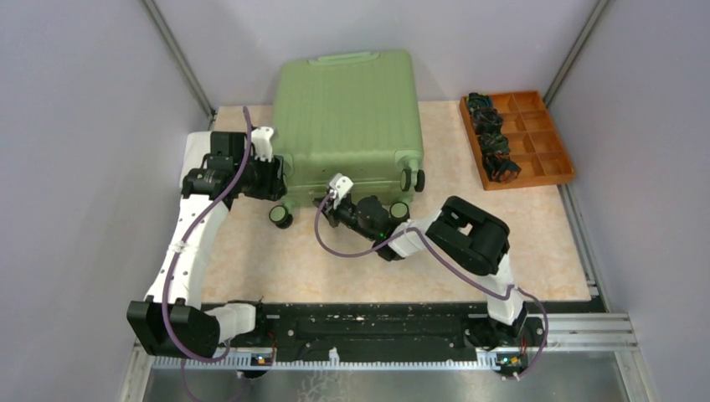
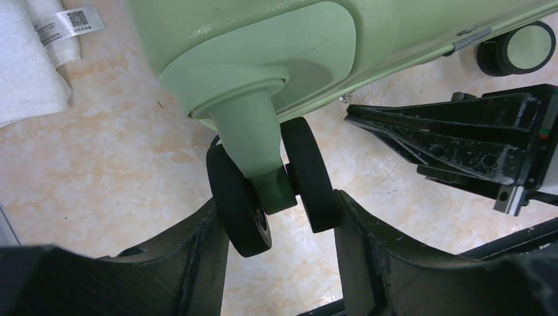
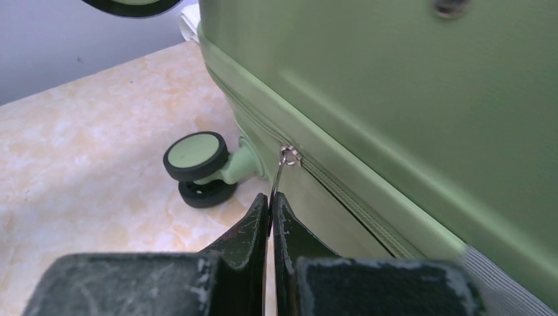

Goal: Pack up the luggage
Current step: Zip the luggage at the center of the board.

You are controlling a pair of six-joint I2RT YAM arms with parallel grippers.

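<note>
The luggage (image 1: 347, 117), a light-green ribbed suitcase, lies shut and flat on the table. At its near-left corner, my left gripper (image 1: 279, 193) straddles the black twin wheel (image 2: 233, 197). Both fingers press on the wheel's outer faces, so the left gripper (image 2: 276, 217) is shut on it. My right gripper (image 1: 328, 204) is at the middle of the near side. In the right wrist view the right gripper (image 3: 271, 201) is shut on the thin metal zipper pull (image 3: 281, 172), which hangs from the seam of the luggage (image 3: 408, 99).
An orange compartment tray (image 1: 544, 163) with black items (image 1: 490, 138) stands at the back right. More wheels (image 1: 412, 179) stick out on the near right side. A white cloth with a label (image 2: 33, 66) lies by the left corner. Walls stand close on both sides.
</note>
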